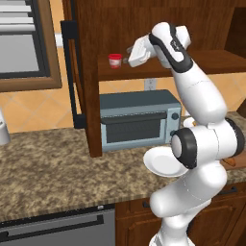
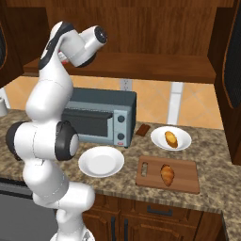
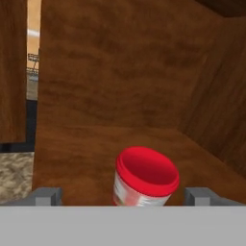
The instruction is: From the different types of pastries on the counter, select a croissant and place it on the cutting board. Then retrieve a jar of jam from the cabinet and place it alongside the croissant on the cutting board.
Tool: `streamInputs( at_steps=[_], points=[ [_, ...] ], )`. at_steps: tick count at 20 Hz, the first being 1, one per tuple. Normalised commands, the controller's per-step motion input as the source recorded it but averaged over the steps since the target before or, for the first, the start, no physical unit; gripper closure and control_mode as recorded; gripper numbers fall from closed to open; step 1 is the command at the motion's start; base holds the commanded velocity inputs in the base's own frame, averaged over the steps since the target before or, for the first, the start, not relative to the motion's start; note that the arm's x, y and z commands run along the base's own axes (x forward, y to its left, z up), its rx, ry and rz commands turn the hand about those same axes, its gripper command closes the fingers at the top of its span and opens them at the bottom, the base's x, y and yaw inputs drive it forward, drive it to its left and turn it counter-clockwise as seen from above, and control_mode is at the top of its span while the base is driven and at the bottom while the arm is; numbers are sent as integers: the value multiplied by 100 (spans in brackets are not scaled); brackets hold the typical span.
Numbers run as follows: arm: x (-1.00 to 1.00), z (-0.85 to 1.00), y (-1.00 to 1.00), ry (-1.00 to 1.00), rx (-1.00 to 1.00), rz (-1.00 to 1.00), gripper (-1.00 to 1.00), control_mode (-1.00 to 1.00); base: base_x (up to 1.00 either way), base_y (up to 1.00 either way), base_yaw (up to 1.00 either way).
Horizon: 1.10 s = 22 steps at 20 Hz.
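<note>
So the gripper (image 3: 123, 196) is spread wide up at the cabinet (image 1: 120, 29) shelf, and the jar of jam (image 3: 144, 178) sits upright right ahead of it, lined up between the two fingertips (image 3: 45, 196) but not touched yet. Way down below, the croissant (image 2: 167, 174) is already lying on the cutting board (image 2: 188, 181).

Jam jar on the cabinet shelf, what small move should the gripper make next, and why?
Probably ease the gripper forward a little further, then close. In the hand view the jar of jam stands upright on the shelf between the open fingertips, not gripped yet. The croissant already lies on the cutting board, so the jar is what remains.
</note>
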Motion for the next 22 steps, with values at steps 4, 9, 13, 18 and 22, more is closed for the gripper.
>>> streamInputs(
  at_steps=[4, 9, 13, 18, 22],
  points=[
    [4, -3, 3, 6, 0, 0, -100, -100, 0, 0, 0],
    [2, -9, 8, 7, 0, 0, -100, -100, 0, 0, 0],
    [7, -1, 13, 5, 0, 0, -100, -100, 0, 0, 0],
    [6, 0, 6, 1, 0, 0, -100, -100, 0, 0, 0],
    [15, -6, 0, 0, 0, 0, -100, -100, 0, 0, 0]
  ],
)
